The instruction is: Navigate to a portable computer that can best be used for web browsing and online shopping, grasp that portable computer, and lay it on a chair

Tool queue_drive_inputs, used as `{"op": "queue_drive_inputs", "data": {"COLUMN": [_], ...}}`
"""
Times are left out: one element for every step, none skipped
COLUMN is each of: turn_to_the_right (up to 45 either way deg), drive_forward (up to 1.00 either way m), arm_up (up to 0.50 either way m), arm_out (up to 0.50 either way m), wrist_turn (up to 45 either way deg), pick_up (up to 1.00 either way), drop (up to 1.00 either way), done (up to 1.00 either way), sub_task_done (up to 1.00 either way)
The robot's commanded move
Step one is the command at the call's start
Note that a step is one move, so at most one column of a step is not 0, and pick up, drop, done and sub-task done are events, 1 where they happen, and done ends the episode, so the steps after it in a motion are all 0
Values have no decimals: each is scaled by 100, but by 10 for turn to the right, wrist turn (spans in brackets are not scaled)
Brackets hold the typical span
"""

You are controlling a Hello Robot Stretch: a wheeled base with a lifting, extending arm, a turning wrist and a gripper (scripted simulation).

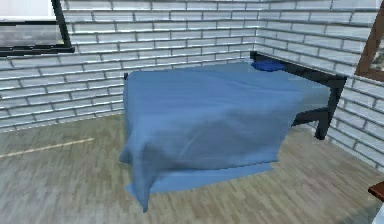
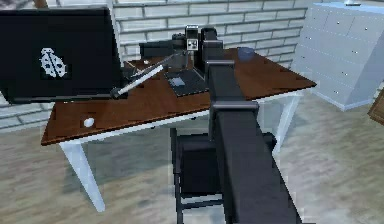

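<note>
Desk (image 2: 270, 85), smooth reddish-brown rectangular top on white square legs, set against white brick wall (image 2: 150, 20) over pale plank floor (image 2: 340, 165). Logged beneath it: dark chair (image 2: 190, 170), slab-backed, tucked between the legs. Listed at the arm side view's right: white drawer chest (image 2: 345, 50), panelled fronts. Noted on the desktop: small white round object (image 2: 88, 121) near the front edge, flat dark rectangular item (image 2: 185, 82) mid-desk, bluish bowl-like shape (image 2: 245, 52) toward the back. Recorded in the forward view: bed (image 1: 220, 110) on dark frame, draped in creased blue cover falling to the plank floor, blue pillow (image 1: 268, 66) at its head, dark-framed window (image 1: 30, 25) in the brick at upper left. Found at the desk's left end: laptop (image 2: 60, 55), black, matte, white emblem on its broad face, running off the picture's left edge. Gripper (image 2: 125, 85) carried leftward off the dark square arm (image 2: 240, 150), thin grey fingers (image 2: 140, 78) ending just beside the laptop's lower right corner. Could not determine contact between jaws and laptop, nor any hold on it.
</note>
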Motion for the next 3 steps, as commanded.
{"op": "queue_drive_inputs", "data": {"turn_to_the_right": [0,0,0], "drive_forward": [0,0,0], "arm_up": [0,0,0], "arm_out": [0,0,0], "wrist_turn": [450,450,270], "pick_up": [0,0,0], "drop": [0,0,0], "done": [0,0,0], "sub_task_done": [0,0,0]}}
